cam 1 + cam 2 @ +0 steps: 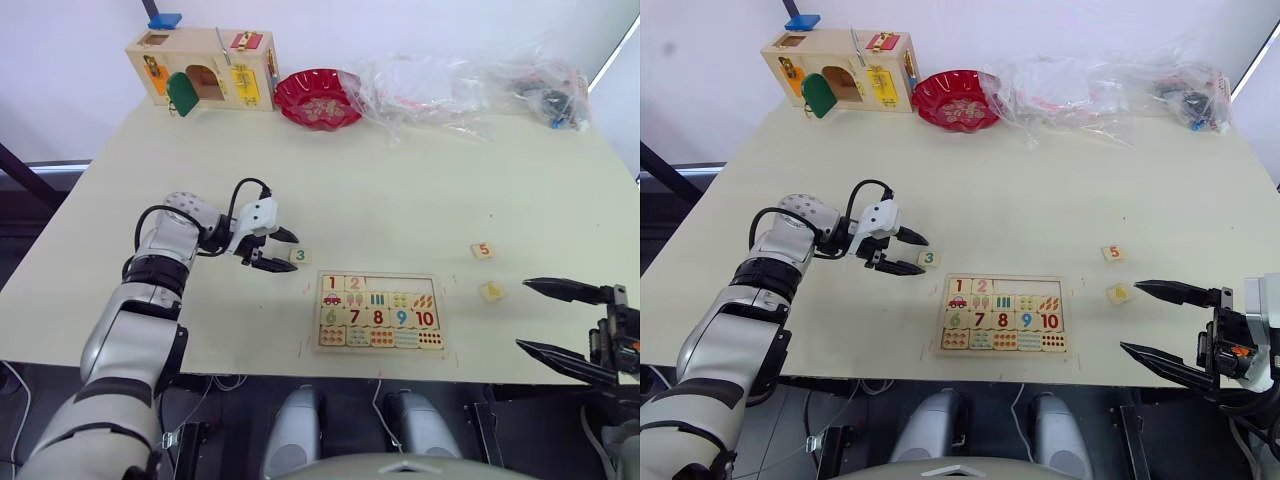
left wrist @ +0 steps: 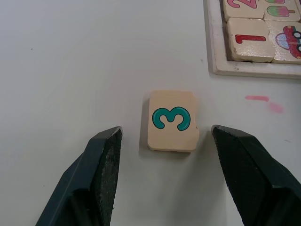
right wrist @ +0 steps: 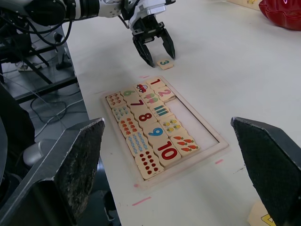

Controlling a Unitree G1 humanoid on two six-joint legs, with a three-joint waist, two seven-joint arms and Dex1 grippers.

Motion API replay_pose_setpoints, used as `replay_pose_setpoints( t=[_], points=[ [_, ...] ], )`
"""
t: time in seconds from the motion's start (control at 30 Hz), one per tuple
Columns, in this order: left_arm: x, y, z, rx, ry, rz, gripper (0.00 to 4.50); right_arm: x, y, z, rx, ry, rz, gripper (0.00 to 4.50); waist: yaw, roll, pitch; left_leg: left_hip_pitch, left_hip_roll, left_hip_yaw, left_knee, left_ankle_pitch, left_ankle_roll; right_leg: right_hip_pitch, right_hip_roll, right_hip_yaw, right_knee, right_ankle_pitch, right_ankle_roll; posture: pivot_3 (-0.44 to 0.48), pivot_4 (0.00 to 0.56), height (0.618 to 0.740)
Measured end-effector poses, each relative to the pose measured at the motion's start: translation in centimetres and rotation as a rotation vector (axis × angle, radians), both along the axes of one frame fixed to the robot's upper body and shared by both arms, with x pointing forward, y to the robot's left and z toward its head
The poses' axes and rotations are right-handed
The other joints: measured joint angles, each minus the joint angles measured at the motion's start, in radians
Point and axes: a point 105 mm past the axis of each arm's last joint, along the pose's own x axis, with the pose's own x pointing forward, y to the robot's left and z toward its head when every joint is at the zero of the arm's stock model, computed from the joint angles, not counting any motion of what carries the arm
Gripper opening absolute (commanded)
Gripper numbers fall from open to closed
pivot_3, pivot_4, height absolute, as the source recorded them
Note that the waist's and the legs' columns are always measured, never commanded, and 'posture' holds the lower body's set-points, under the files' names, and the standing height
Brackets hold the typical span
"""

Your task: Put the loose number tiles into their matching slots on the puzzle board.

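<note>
Tile 3 [image 2: 172, 120] lies flat on the table just left of the puzzle board [image 1: 379, 311], with the left gripper [image 1: 279, 250] spread wide around it, fingers straddling, probably lining up a pinch. Right gripper [image 1: 545, 318] hangs open near tiles 5 [image 1: 483, 250] and 4 [image 1: 491, 291]. Top-row slots [image 3: 193, 117] past 1 and 2 look empty.

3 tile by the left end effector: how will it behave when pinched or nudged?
The 3 tile looks like a flat, rigid wooden square, so it probably won't flex or roll. Lying flat on the smooth table, it may slide if one finger touches first. The left end effector is open, straddling it.
</note>
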Motion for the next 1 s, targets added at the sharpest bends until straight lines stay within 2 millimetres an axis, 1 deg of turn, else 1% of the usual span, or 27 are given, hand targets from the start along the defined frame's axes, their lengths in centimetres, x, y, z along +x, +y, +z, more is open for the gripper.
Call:
replay_pose_setpoints(
  t=[0.03,0.07,0.13,0.17,0.3,0.4,0.53,0.57,0.7,0.77,0.83,1.0],
  points=[
    [0.0,0.0,0.0,0.004,-0.006,-0.005,2.71,0.0,0.0,0.0,0.000,-0.002,0.000,4.50,0.000,0.000,0.000,0.000,0.000,0.000,0.000,0.000,0.000,0.000,0.000,0.000,0.000,0.000,0.000,0.000,0.150,0.740],
    [0.0,0.0,0.0,0.005,-0.008,-0.008,2.54,0.0,0.0,0.0,0.001,-0.004,-0.001,4.50,0.000,0.000,0.000,0.000,0.000,0.000,0.000,0.000,0.000,0.000,0.000,0.000,0.000,0.000,0.000,0.000,0.150,0.740],
    [0.0,0.0,0.0,0.007,-0.013,-0.014,1.43,0.1,0.0,0.0,0.001,-0.007,-0.004,4.50,0.000,0.000,0.000,0.000,0.000,0.000,0.000,0.000,0.000,0.000,0.000,0.000,0.000,0.000,0.000,0.000,0.150,0.740],
    [0.0,0.0,0.0,0.007,-0.015,-0.014,1.19,0.1,0.0,0.0,0.000,-0.008,-0.005,4.50,0.000,0.000,0.000,0.000,0.000,0.000,0.000,0.000,0.000,0.000,0.000,0.000,0.000,0.000,0.000,0.000,0.150,0.740],
    [-0.1,0.0,0.0,0.010,-0.018,-0.023,1.19,0.1,0.1,-0.1,0.000,-0.008,-0.005,4.50,-0.001,0.000,0.000,0.000,0.000,0.000,0.000,0.000,0.000,0.000,0.000,0.000,0.001,0.000,0.000,0.000,0.150,0.740],
    [-0.1,-0.2,0.8,0.019,-0.040,-0.036,1.19,0.2,0.2,-0.1,0.004,-0.014,-0.007,4.50,0.000,0.000,0.000,0.000,0.000,0.000,0.000,0.000,0.000,0.000,0.000,0.000,0.001,0.000,0.000,0.000,0.150,0.740],
    [-0.6,0.2,2.7,0.074,-0.068,-0.031,1.19,0.1,0.3,-0.3,0.009,-0.012,-0.015,4.50,-0.003,0.000,0.000,0.000,0.001,0.000,0.000,0.000,0.000,0.000,0.000,0.000,0.001,0.000,0.000,0.000,0.150,0.740],
    [-1.0,0.3,3.2,0.096,-0.067,-0.029,1.19,0.1,0.3,-0.4,0.010,-0.008,-0.017,4.50,-0.004,0.000,0.000,0.000,0.001,0.000,0.000,0.000,0.000,0.000,0.000,0.000,0.001,0.000,0.000,0.000,0.150,0.740],
    [-2.6,-1.4,6.3,0.121,-0.037,-0.009,1.19,0.1,0.5,-0.7,0.016,-0.012,-0.032,4.50,0.002,0.000,0.000,0.000,0.001,-0.001,0.002,0.000,0.000,0.001,0.000,-0.001,0.002,-0.002,-0.003,0.000,0.150,0.740],
    [-3.0,-2.3,7.5,0.140,-0.038,0.000,1.19,0.2,0.5,-0.8,0.018,-0.014,-0.037,4.50,0.002,0.000,0.000,0.000,0.001,-0.001,0.003,0.000,0.000,0.001,0.000,-0.001,0.002,-0.002,-0.003,0.000,0.150,0.740],
    [-3.6,-3.7,8.3,0.184,-0.027,0.005,1.19,0.2,0.5,-0.8,0.018,-0.020,-0.044,4.50,0.001,0.000,0.000,0.001,0.000,-0.001,0.004,0.000,0.000,0.002,0.000,0.000,0.003,-0.004,0.000,0.000,0.150,0.740],
    [-4.9,-6.7,8.8,0.282,-0.002,-0.012,1.19,0.2,0.7,-0.7,0.013,-0.029,-0.039,4.50,0.000,0.000,0.000,0.001,0.001,-0.002,0.005,0.000,0.000,0.001,0.003,0.002,0.004,-0.005,0.000,0.000,0.150,0.740]
  ],
)
